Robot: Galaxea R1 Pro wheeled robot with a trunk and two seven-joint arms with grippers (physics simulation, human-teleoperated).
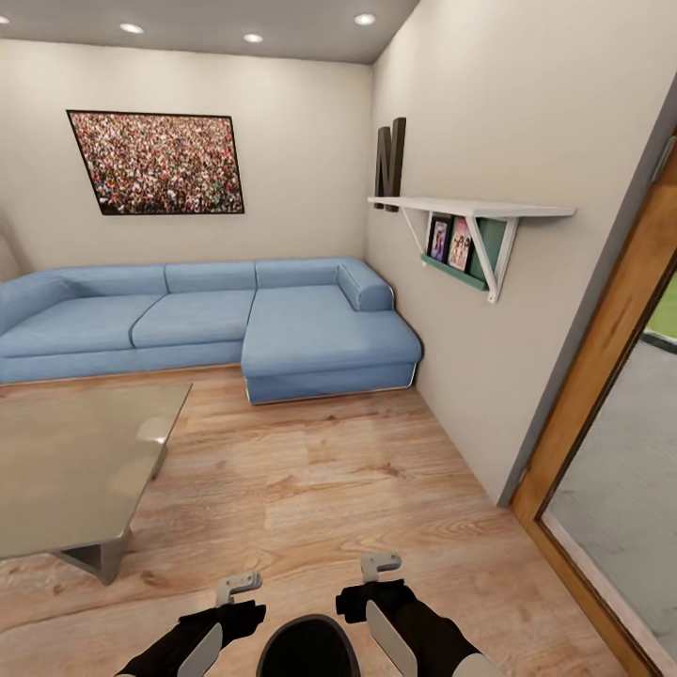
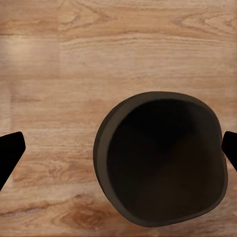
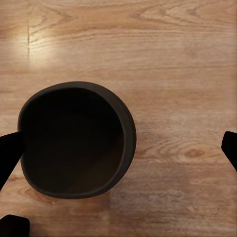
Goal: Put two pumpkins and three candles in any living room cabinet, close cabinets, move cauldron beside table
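Where warm wood-grain floorboards (image 1: 310, 480) run to cream walls, a blue sectional sofa (image 1: 216, 324) fills the corner and the glossy grey angular coffee table (image 1: 66, 461) stands left. Both the left gripper (image 2: 118, 148) and right gripper (image 3: 118, 148) gape wide, empty, flanking the matte black round cauldron (image 1: 310, 649) between the arms

**Camera setup: one high, two straight down**

Head view: high, angled forward and down across a living room toward the sofa (image 1: 216, 324), cauldron (image 1: 310, 647) at bottom centre. Wrist views: close, facing straight down at the wood floor (image 2: 74, 59). Shared by all three: the cauldron's open mouth and surrounding floorboards.
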